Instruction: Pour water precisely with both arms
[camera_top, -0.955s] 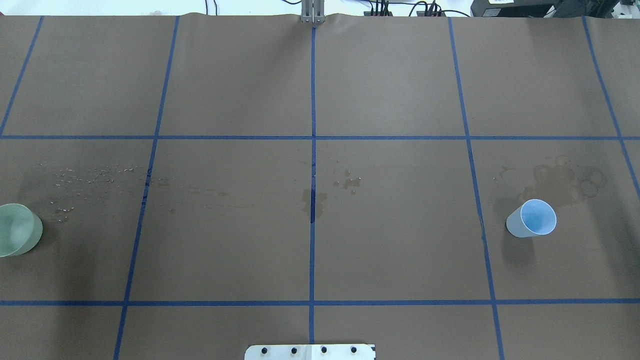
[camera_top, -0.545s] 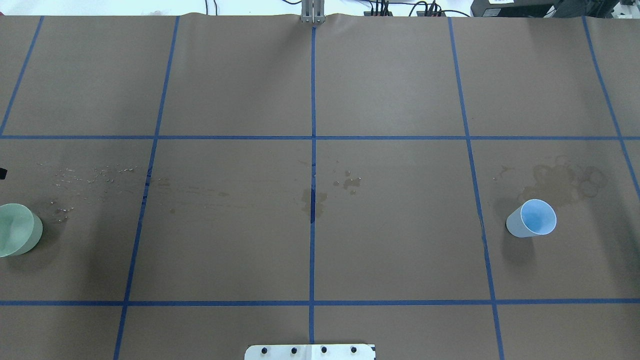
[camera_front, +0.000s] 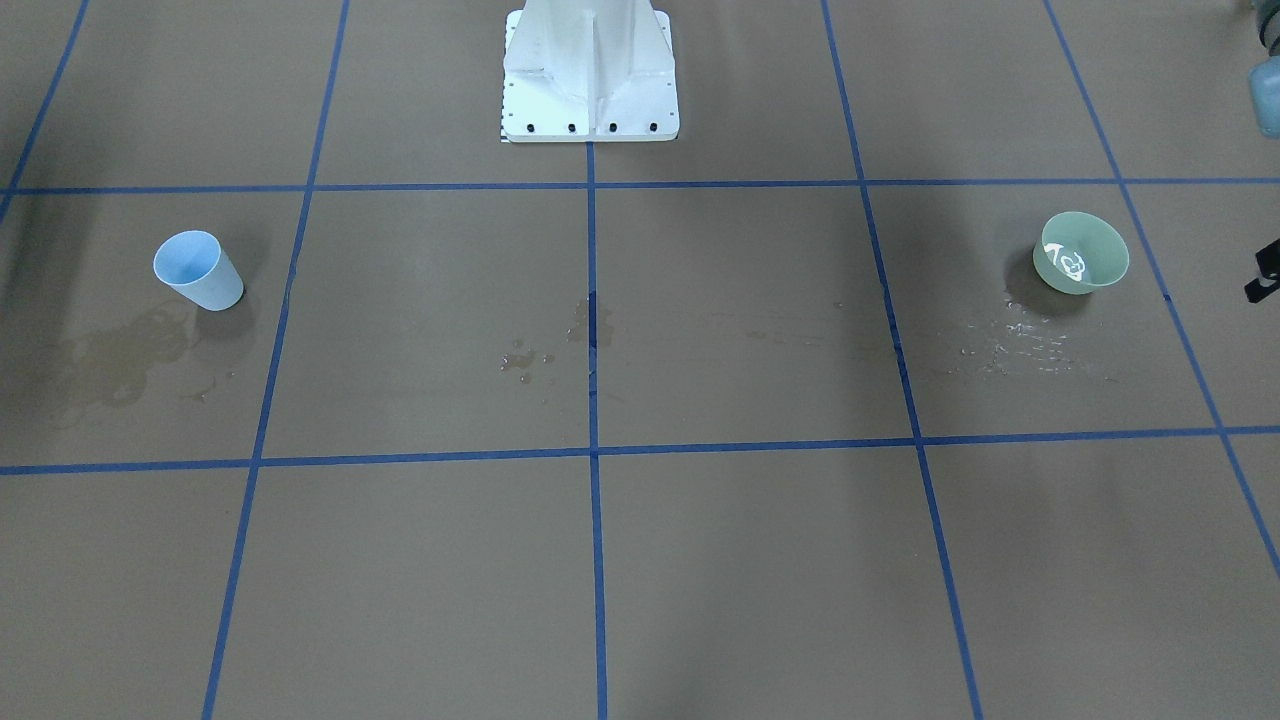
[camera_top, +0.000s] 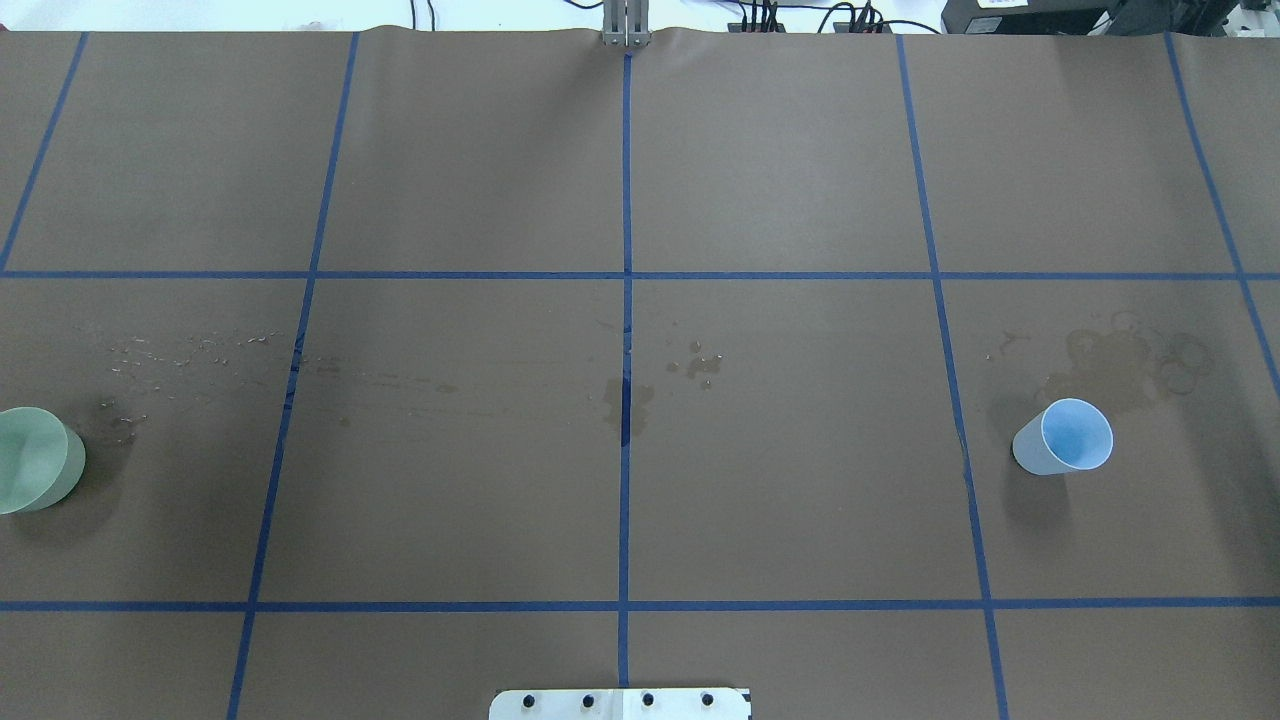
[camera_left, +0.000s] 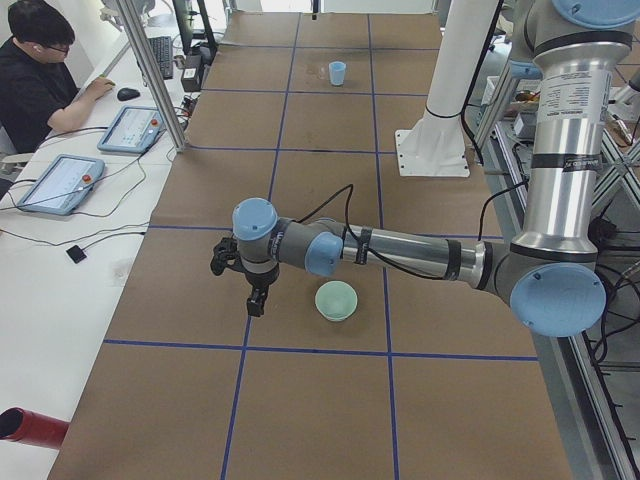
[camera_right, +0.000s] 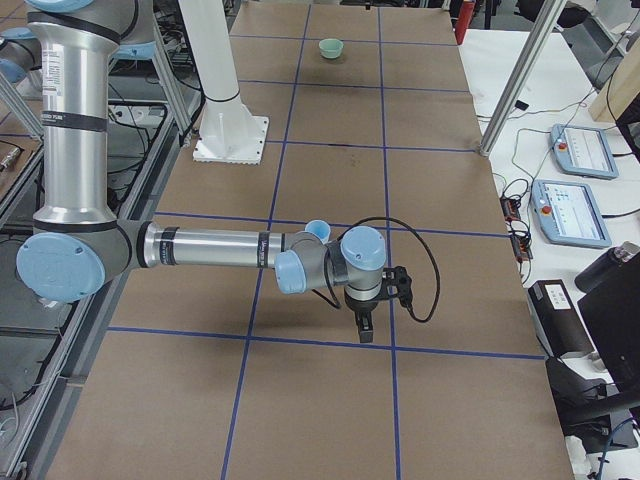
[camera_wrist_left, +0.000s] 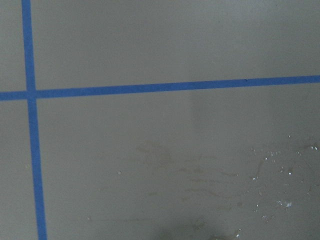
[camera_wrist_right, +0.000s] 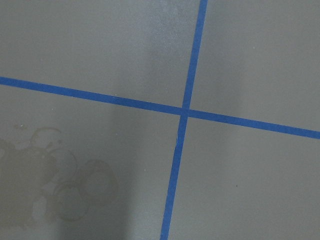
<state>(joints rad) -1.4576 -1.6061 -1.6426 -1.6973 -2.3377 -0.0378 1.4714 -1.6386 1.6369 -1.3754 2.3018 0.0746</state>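
A pale green bowl (camera_top: 35, 460) stands at the table's left end, with a glossy shimmer of water (camera_front: 1070, 265) inside it. A light blue cup (camera_top: 1065, 437) stands upright at the right end. My left gripper (camera_left: 255, 305) hangs over the table beside the bowl (camera_left: 336, 299), on the side away from the robot and apart from it; I cannot tell if it is open. My right gripper (camera_right: 364, 328) hangs just beyond the blue cup (camera_right: 316, 230), which the right arm partly hides; I cannot tell its state. Neither gripper shows in the overhead view.
Scattered droplets (camera_top: 180, 350) lie near the bowl. Dried ring stains (camera_top: 1130, 360) lie behind the cup and a dark stain (camera_top: 625, 400) at the centre. The white pedestal (camera_front: 590, 80) stands at the robot's side. An operator (camera_left: 40, 70) and tablets (camera_right: 570, 210) are along the far edge.
A black bit of the left gripper showed at the overhead view's left edge half a second ago and has left the view. The bowl and the cup have not moved.
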